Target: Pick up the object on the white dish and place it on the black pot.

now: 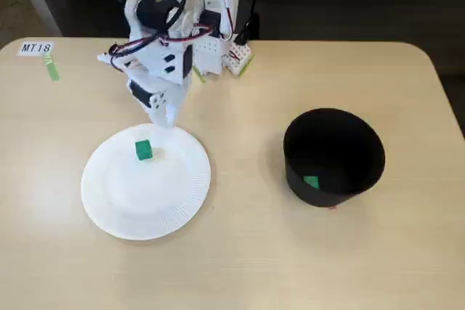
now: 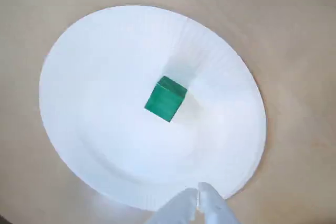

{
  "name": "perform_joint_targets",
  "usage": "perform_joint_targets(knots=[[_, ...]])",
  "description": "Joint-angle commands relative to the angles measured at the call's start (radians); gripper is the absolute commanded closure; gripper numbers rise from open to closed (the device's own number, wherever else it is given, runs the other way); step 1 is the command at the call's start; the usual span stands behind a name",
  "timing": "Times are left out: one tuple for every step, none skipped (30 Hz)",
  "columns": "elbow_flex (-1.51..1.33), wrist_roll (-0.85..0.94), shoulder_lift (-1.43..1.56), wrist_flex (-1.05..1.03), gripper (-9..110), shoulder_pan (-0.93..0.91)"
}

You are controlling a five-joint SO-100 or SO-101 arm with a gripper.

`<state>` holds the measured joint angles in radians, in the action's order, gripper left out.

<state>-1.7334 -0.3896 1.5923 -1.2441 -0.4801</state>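
Green cube point(image 2: 166, 99) sits on the white dish point(image 2: 94, 51), a bit off-centre; claw point(image 2: 198, 202) hovers over the rim, tips looking pinched together and empty, though blurry; I'd spread them, centre over the cube, then drop straight down.

This looks like a lab or classroom test bench — a plain pale wooden table point(image 1: 240, 252) with a printed label "MT18" point(image 1: 35, 48) stuck at its ten o'clock corner. At twelve o'clock the arm's base point(image 1: 218, 52) shows bare wiring.
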Motion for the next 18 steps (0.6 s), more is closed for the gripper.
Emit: perform_joint_targets(knots=[[0.052,-0.017,-0.018,-0.012,101,-0.052],[0.052,-0.018,-0.032,-0.014,98,-0.063],[0.054,-0.023,-0.046,-0.017,95,-0.074],[0.054,-0.034,-0.060,-0.025,93,-0.084],[0.054,-0.040,-0.072,-0.026,90,-0.092],[0.055,-0.041,-0.087,-0.028,89,-0.097],[0.055,-0.041,-0.101,-0.028,87,-0.100],[0.055,-0.041,-0.112,-0.021,85,-0.101],[0.055,-0.038,-0.120,-0.017,82,-0.101],[0.055,-0.037,-0.126,-0.012,80,-0.098],[0.055,-0.035,-0.129,-0.006,78,-0.097],[0.057,-0.038,-0.132,-0.005,77,-0.094],[0.057,-0.044,-0.135,-0.002,77,-0.089],[0.057,-0.052,-0.140,0.002,77,-0.086],[0.060,-0.060,-0.146,0.005,78,-0.081],[0.063,-0.067,-0.155,0.006,78,-0.078],[0.069,-0.074,-0.167,0.009,78,-0.075],[0.075,-0.077,-0.181,0.015,78,-0.074]])
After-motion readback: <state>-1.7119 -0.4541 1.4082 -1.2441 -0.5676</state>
